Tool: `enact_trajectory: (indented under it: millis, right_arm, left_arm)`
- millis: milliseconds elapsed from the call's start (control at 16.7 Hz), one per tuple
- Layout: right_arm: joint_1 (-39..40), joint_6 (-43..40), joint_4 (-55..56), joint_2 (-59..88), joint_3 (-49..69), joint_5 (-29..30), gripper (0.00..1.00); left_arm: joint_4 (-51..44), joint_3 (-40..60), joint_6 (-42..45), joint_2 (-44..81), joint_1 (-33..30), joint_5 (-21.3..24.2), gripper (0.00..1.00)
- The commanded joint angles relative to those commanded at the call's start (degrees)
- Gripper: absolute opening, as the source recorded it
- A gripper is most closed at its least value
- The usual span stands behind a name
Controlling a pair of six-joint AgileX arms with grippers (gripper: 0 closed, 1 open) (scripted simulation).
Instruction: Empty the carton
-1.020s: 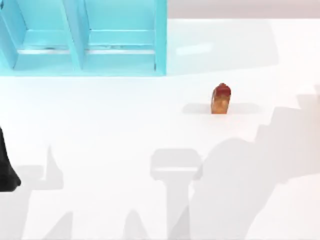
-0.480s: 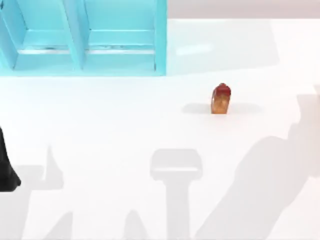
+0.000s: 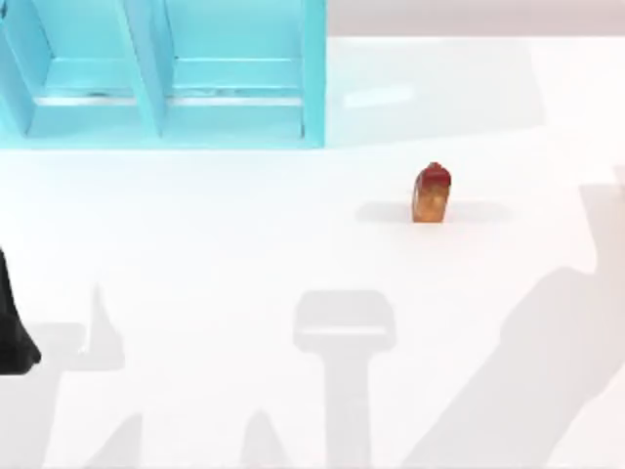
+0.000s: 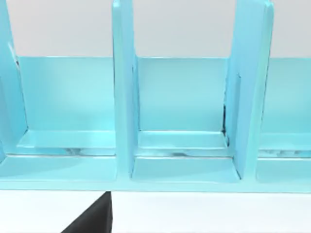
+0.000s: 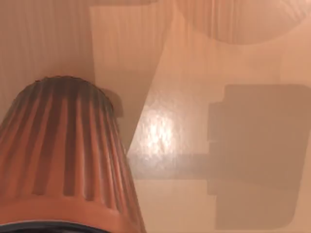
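Orange carton [image 3: 432, 193] upright mid-table, open white table [image 3: 244, 244] around; my left arm [image 3: 12, 322] at left edge, claw state untellable.

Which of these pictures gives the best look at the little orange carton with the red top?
The top view: the carton stands upright and whole on the white table, right of the blue shelf. The left wrist view faces the shelf's compartments; the right wrist view has a ribbed cup up close instead.

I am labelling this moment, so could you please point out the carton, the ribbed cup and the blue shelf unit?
carton [image 3: 432, 195]: top view, on its orange body below the red top.
ribbed cup [image 5: 63, 150]: right wrist view, on its ribbed side wall.
blue shelf unit [image 3: 313, 73]: top view, on its right end wall.
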Motion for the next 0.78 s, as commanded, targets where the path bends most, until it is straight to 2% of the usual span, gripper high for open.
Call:
enact_trajectory:
  millis: [780]
  right_arm:
    - [0.0, 0.0, 0.0, 0.0, 0.0, 0.0, 0.02]
  left_arm:
    - [0.0, 0.0, 0.0, 0.0, 0.0, 0.0, 1.0]
